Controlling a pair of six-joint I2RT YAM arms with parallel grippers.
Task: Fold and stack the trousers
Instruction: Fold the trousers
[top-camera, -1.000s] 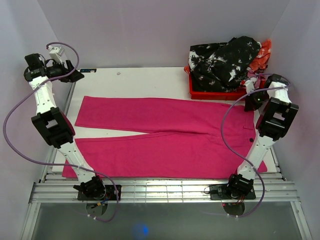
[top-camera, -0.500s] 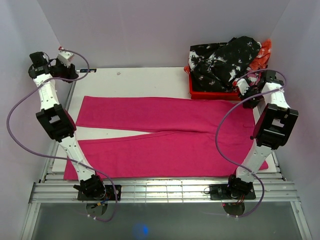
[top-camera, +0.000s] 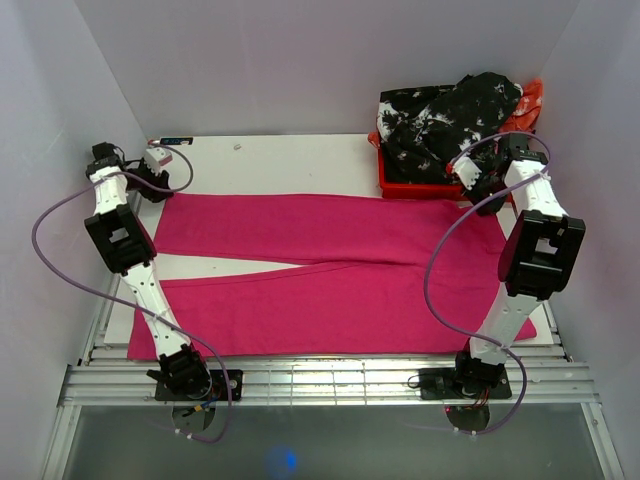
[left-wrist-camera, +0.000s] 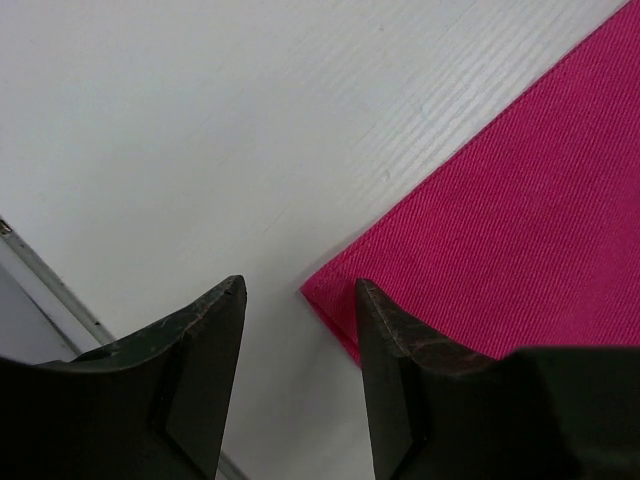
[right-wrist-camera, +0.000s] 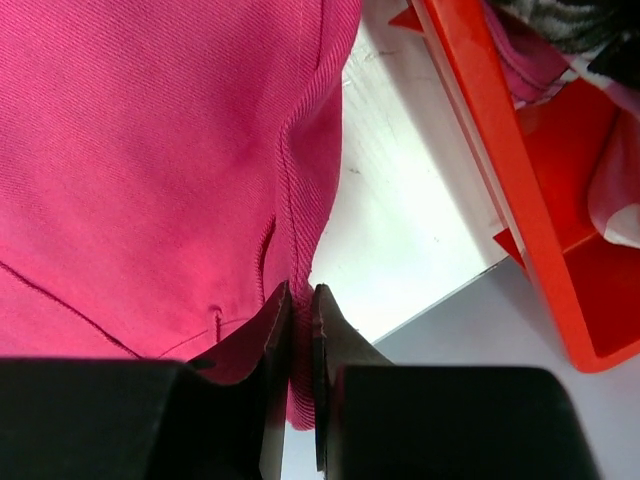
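The magenta-pink trousers (top-camera: 330, 265) lie flat on the white table (top-camera: 280, 155), legs pointing left and waist at the right. My left gripper (top-camera: 152, 178) hovers at the far-left hem corner. In the left wrist view it (left-wrist-camera: 300, 288) stands open, and the hem corner (left-wrist-camera: 335, 300) lies just inside the right finger (left-wrist-camera: 400, 370). My right gripper (top-camera: 478, 186) is at the far waist corner beside the crate. The right wrist view shows this gripper (right-wrist-camera: 301, 292) shut on the waist edge of the trousers (right-wrist-camera: 150, 150), with pink cloth pinched between its fingers.
A red plastic crate (top-camera: 420, 187) stands at the back right, heaped with black-and-white patterned clothes (top-camera: 450, 118). Its orange-red wall (right-wrist-camera: 500, 150) runs close to my right gripper. The table's edge (left-wrist-camera: 40, 275) passes just left of my left gripper.
Both arms swung inward. The left gripper came from the back-left corner down to the hem corner and narrowed. The right gripper moved up and left along the waist toward the crate.
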